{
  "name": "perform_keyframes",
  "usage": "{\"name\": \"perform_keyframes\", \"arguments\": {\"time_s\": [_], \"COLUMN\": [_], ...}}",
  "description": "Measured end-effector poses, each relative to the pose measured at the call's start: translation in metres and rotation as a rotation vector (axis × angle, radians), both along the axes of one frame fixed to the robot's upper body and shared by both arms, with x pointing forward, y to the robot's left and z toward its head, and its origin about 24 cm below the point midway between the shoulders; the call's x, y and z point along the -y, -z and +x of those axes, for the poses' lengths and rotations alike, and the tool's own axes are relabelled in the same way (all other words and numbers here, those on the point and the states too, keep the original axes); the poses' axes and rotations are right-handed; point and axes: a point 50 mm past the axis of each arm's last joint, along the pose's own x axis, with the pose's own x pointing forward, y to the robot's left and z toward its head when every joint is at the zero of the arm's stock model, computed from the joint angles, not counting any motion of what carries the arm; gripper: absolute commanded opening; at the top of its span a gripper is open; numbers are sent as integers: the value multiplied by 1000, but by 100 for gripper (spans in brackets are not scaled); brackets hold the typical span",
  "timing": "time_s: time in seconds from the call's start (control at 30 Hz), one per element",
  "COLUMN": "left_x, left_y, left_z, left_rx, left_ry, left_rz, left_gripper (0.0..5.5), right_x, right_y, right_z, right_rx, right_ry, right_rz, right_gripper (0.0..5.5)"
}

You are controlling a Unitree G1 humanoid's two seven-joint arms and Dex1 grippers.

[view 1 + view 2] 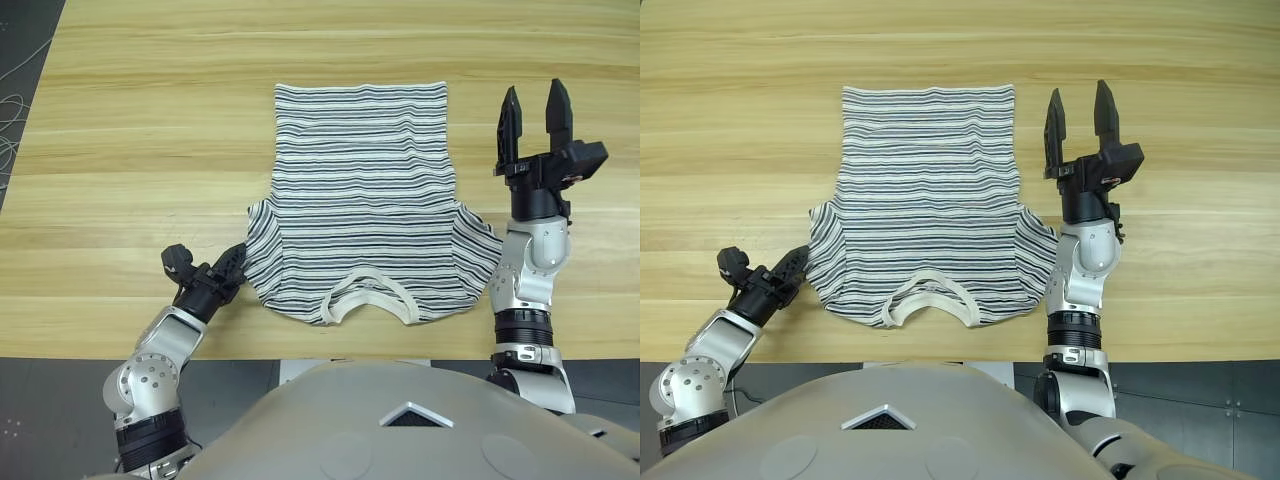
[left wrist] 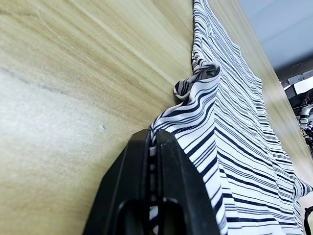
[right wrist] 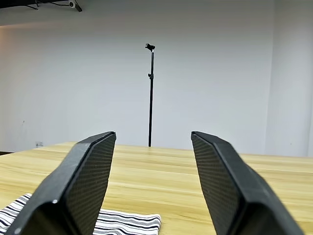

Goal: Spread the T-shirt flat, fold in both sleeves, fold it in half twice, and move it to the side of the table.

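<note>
A black-and-white striped T-shirt (image 1: pixel 365 205) lies spread on the wooden table (image 1: pixel 140 130), its cream collar (image 1: pixel 370 297) toward the near edge and its hem at the far side. My left gripper (image 1: pixel 238 262) is low at the shirt's left sleeve edge, shut on the striped cloth; the left wrist view has the fabric (image 2: pixel 195 105) pinched between the black fingers (image 2: pixel 168 161). My right gripper (image 1: pixel 534 112) stands raised to the right of the shirt, above the right sleeve (image 1: pixel 480 245), open with nothing between its fingers (image 3: pixel 85 181).
Bare wood surrounds the shirt on the left, the right and at the far side. The table's near edge (image 1: pixel 100 357) runs just below the collar. A thin black stand (image 3: pixel 150 93) rises beyond the table's far side.
</note>
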Motion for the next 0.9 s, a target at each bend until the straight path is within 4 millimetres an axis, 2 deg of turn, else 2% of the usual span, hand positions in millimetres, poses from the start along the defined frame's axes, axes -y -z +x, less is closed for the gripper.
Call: {"name": "perform_keyframes", "arguments": {"time_s": [0.33, 0.5, 0.77, 0.9], "left_x": [-2, -10, -39, -40], "left_y": [0, -2, -8, -9], "left_z": [0, 7, 23, 26], "left_rx": [2, 13, 33, 41], "left_ry": [-9, -19, -23, -6], "left_rz": [4, 34, 289, 323], "left_gripper": [13, 13, 13, 13], "right_x": [0, 0, 0, -1], "right_y": [1, 2, 5, 5], "right_z": [0, 1, 2, 4], "right_rx": [-4, -3, -13, -7], "right_ry": [-1, 1, 3, 4], "right_rz": [1, 1, 3, 3], "right_gripper": [286, 286, 286, 286]}}
